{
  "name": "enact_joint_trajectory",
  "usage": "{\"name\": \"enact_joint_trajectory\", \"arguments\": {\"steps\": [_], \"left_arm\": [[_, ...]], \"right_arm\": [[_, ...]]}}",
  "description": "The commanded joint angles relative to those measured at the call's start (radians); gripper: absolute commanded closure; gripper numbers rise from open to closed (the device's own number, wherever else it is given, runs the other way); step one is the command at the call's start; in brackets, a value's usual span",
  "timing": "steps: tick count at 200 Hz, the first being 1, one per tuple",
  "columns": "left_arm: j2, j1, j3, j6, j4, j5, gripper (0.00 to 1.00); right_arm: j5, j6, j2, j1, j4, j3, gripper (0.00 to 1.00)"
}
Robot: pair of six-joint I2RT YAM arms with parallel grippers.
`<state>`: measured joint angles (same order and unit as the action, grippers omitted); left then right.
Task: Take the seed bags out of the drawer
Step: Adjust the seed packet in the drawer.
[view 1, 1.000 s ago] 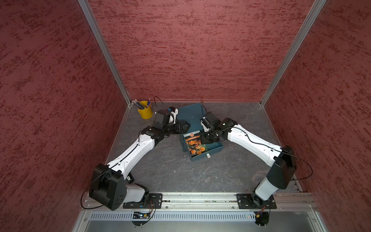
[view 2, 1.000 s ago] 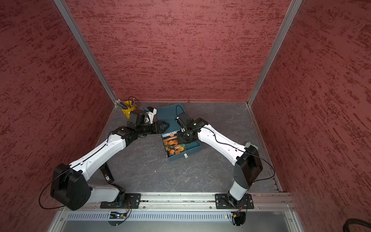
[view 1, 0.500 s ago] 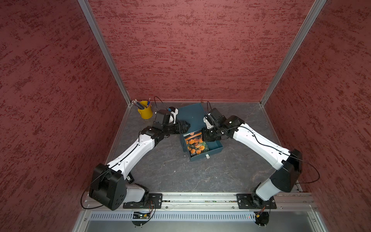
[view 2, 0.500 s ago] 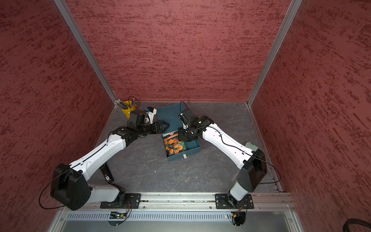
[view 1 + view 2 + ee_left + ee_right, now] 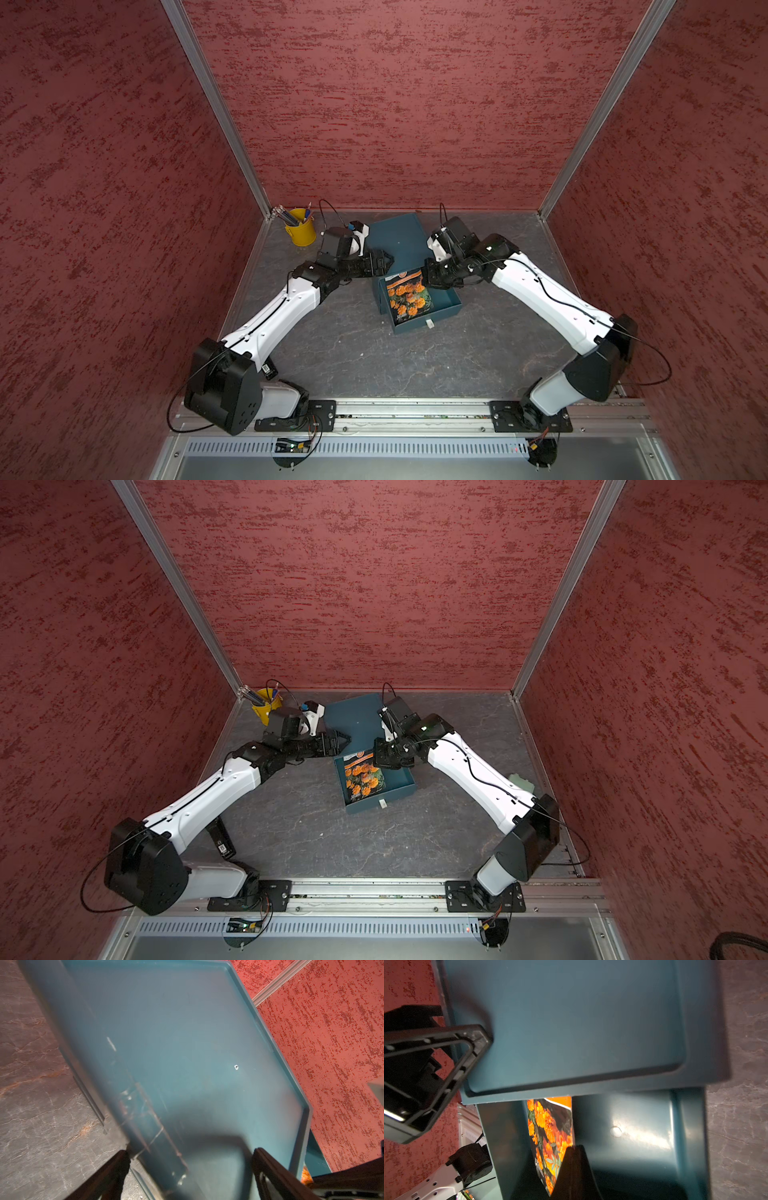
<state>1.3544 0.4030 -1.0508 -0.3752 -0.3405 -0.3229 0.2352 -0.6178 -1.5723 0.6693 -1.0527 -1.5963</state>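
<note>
Clamping the orange seed bag (image 5: 409,297) — tilted in the drawer (image 5: 445,311) — is the right end effector (image 5: 572,1153).

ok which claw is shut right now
The right claw: its tips are pinched together on the edge of the orange flower packet. The left claw is spread open at the teal cabinet corner.
</note>
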Motion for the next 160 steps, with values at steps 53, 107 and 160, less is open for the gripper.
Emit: {"name": "enact_joint_trajectory", "arguments": {"steps": [53,107,160], "left_arm": [[0.023,0.006,-0.003,0.036,-0.068,0.018,0.05],[0.022,0.010,-0.008,0.035,-0.073,0.028,0.05],[0.026,0.016,-0.018,0.034,-0.079,0.037,0.05]], "right_arm": [[0.082,-0.030,0.061,-0.028,-0.049,-0.079,1.00],[0.099,-0.040,0.107,-0.028,-0.096,-0.063,1.00],[0.084,-0.059,0.164,-0.030,-0.113,-0.035,1.00]]}}
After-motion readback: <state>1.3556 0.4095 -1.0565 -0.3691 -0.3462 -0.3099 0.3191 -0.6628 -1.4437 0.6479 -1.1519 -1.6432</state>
